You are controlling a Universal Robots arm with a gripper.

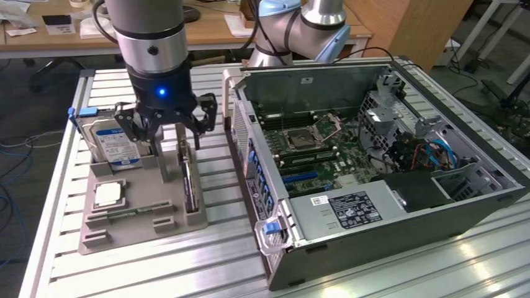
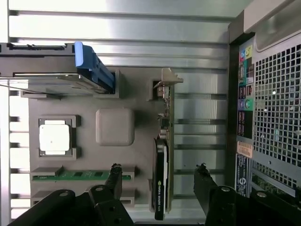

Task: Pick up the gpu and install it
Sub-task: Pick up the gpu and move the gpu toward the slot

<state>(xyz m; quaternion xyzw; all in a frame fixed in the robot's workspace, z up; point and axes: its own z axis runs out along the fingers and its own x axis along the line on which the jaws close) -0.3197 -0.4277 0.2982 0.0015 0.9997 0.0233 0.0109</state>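
At the exterior view's left, the hard drive (image 1: 112,139) stood upright in the grey holder tray (image 1: 124,242), just beside the pincer (image 1: 176,144) — a sideways drift on the way down could have knocked it. Nearer the tray's front lay the CPU chip (image 1: 108,194) and a memory stick (image 1: 124,215), both low and less exposed.

The pincer hung wide open over the gpu (image 1: 190,186), which stood on edge in the slot along the tray's right side. In the wrist view its fingers (image 2: 114,176) flanked the card, neither touching it. The card was thin, so an off-centre close might have tilted it in the slot or let it slip.

Further right, the open computer case (image 1: 398,248) sat near the tray on the worktop (image 1: 166,276) — its near wall looked easy to clip.
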